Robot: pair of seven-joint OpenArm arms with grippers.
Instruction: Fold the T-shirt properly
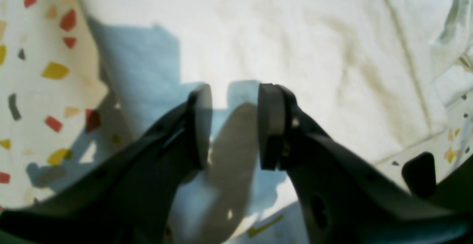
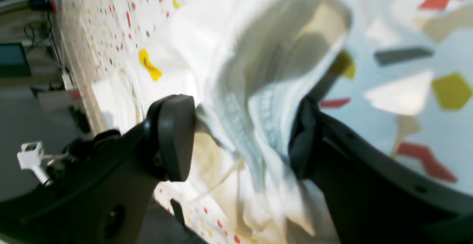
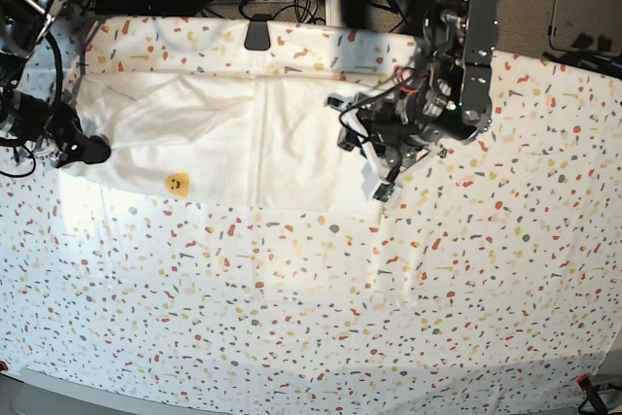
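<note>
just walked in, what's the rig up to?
Two arms are folding a white T-shirt on the speckled table covering. The shirt lies partly folded into a long band. The right gripper is at the shirt's far end with bunched fabric between its jaws, which stand wide. The left gripper hovers open over the other end with nothing between its pads.

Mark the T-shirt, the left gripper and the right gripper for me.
T-shirt (image 3: 224, 138): base view, middle of the flat white cloth.
left gripper (image 1: 234, 125): left wrist view, gap between the open pads, above the cloth.
right gripper (image 2: 240, 136): right wrist view, gap between the pads, bunched cloth there.
</note>
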